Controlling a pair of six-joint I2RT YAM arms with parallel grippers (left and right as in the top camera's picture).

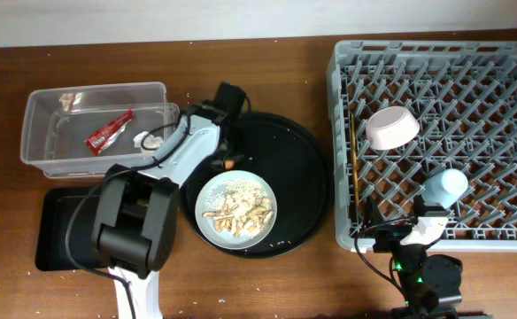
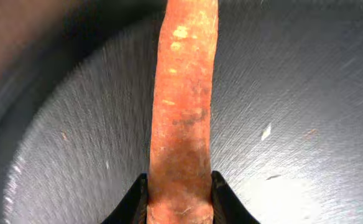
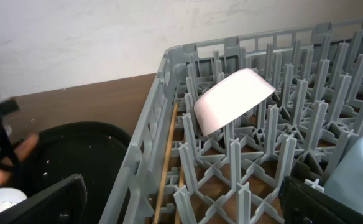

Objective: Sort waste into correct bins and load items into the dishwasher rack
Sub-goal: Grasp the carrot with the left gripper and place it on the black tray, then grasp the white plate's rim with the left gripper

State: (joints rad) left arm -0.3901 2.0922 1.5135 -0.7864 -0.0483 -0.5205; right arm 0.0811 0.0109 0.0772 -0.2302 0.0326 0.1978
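My left gripper [image 2: 179,199] is shut on the orange carrot piece [image 2: 183,106] over the round black tray [image 1: 298,151]; in the overhead view the carrot [image 1: 229,163] peeks out at the gripper tip. The grey-green plate [image 1: 235,206] holds beige food scraps and rice. The clear box [image 1: 95,128] holds the red wrapper [image 1: 108,131] and white tissue [image 1: 142,139]. The shallow black tray [image 1: 55,232] lies front left. The grey rack [image 1: 435,133] holds the white bowl [image 1: 392,128], blue cup [image 1: 443,186] and chopsticks [image 1: 353,164]. My right gripper [image 3: 181,199] is open above the rack's near left corner.
The brown table [image 1: 276,283] runs along the front edge. The left arm's body [image 1: 139,217] covers part of the shallow black tray. A pale wall [image 3: 76,37] stands behind the table.
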